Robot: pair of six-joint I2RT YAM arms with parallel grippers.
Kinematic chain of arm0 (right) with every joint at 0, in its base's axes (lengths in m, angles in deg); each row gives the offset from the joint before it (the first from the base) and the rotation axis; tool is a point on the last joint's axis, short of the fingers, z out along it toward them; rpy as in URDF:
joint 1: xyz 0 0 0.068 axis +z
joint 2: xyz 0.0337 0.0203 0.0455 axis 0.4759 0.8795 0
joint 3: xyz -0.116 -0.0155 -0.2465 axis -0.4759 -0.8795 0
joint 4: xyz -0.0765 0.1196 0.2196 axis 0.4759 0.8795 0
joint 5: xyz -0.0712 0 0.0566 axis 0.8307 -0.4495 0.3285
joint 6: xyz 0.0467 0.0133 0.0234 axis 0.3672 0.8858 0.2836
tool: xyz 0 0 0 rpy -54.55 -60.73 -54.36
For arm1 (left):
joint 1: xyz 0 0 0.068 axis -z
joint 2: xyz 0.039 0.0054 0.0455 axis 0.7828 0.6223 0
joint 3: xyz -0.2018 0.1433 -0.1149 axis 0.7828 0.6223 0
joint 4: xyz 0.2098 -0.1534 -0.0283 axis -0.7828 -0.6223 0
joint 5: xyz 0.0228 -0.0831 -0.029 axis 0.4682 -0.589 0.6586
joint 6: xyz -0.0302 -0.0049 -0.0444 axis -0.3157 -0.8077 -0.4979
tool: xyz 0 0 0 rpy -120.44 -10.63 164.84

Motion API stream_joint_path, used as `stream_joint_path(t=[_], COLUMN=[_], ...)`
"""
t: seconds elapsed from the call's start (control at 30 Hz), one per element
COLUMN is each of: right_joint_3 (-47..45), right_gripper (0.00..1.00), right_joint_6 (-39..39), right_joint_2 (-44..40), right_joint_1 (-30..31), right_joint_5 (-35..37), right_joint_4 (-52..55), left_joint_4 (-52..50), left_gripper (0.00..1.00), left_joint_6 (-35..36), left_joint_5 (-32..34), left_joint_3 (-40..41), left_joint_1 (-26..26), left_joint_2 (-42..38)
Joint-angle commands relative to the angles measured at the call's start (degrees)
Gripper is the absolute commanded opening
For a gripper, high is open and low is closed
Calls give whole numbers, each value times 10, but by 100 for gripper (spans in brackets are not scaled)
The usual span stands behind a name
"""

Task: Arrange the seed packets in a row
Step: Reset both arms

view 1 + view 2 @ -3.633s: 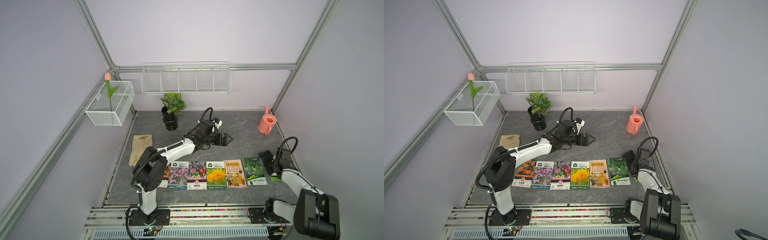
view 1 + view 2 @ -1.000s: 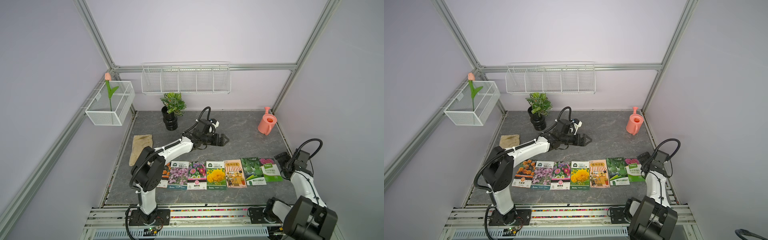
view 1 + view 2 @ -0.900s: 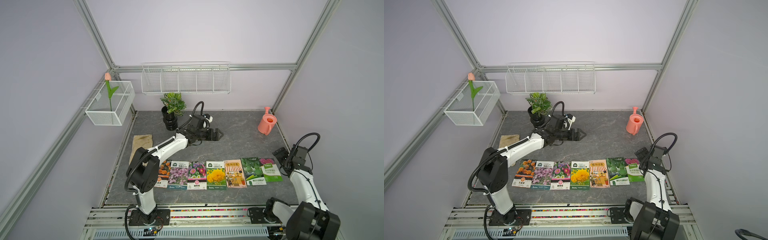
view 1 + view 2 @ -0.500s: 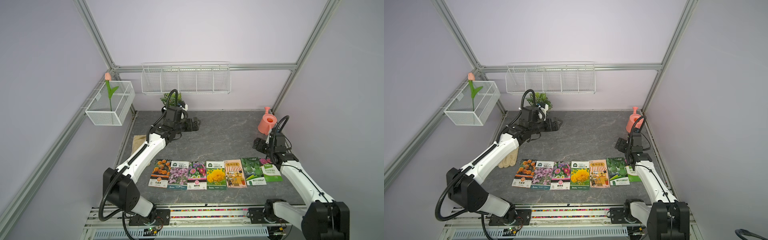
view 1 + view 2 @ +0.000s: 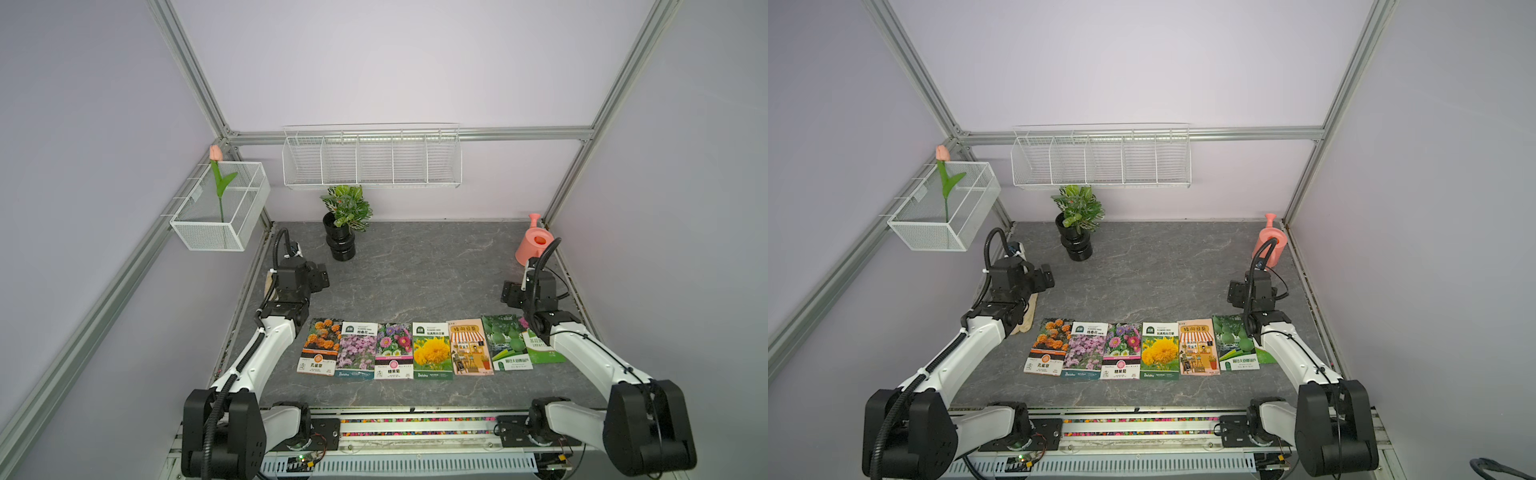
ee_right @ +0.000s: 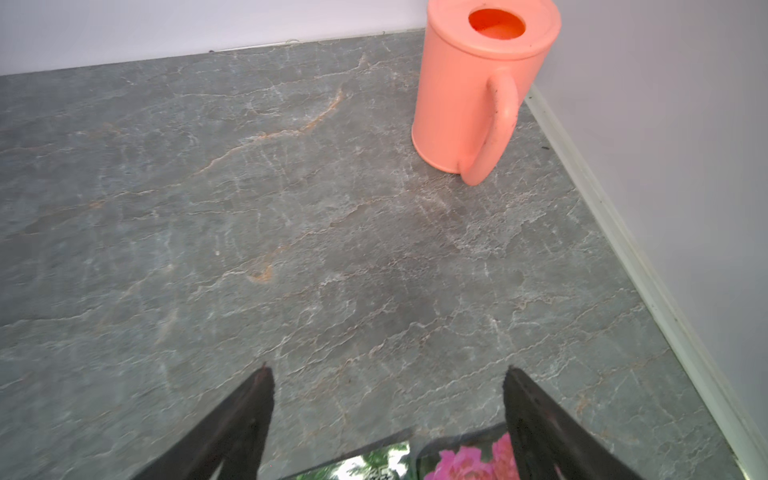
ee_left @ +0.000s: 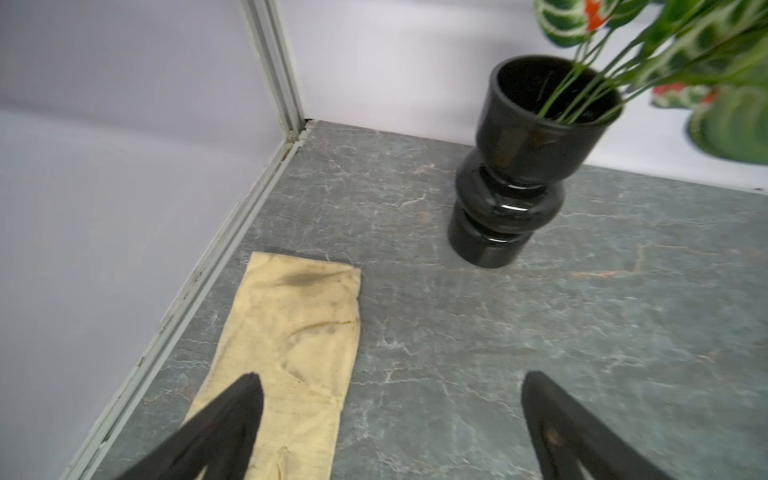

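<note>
Where seed packets (image 5: 432,351) lie near front edge, bare tabletop (image 5: 415,282) behind

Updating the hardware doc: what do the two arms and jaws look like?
Both match. The left arm and right arm have white tubular links between bulky black joint housings, black wrist blocks, and a black ribbed cable looping above each wrist. More black cabling runs along the links. Jaws are black wedges tapering to points. No markings legible.
</note>
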Motion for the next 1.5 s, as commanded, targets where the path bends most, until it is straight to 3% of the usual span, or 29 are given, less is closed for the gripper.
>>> stream_joint_path(t=[0.0,0.07,0.13,0.3,0.43,0.57,0.73,0.97,1.1,1.47], right_joint_3=[-41,-61,-70,-118,-137,-143,-135,-132,-161,-156], right_gripper=[89,88,88,89,88,88,89,89,89,88], right_joint_6=[-59,-72,-62,-62,-79,-75,-99,-108,-128,-130], right_joint_2=[18,35,58,78,120,151,191,191,191,194], right_joint_1=[-3,-12,-33,-68,-72,-75,-64,-54,-26,-23], right_joint_5=[39,28,-2,-68,-117,-119,-148,-129,-81,-81], right_joint_4=[-130,-184,-217,-353,-446,-485,-507,-500,-555,-551], left_joint_4=[132,205,262,338,506,434,437,427,425,426], left_gripper=[100,100,100,100,99,100,99,99,99,99], left_joint_6=[35,49,12,0,9,7,27,22,22,22], left_joint_5=[9,35,16,-17,-23,-18,-17,-14,-14,-14], left_joint_3=[44,79,107,133,194,173,169,167,166,166], left_joint_1=[-16,-19,-45,-54,-52,-50,-41,-40,-40,-40], left_joint_2=[35,62,88,116,172,151,158,155,155,156])
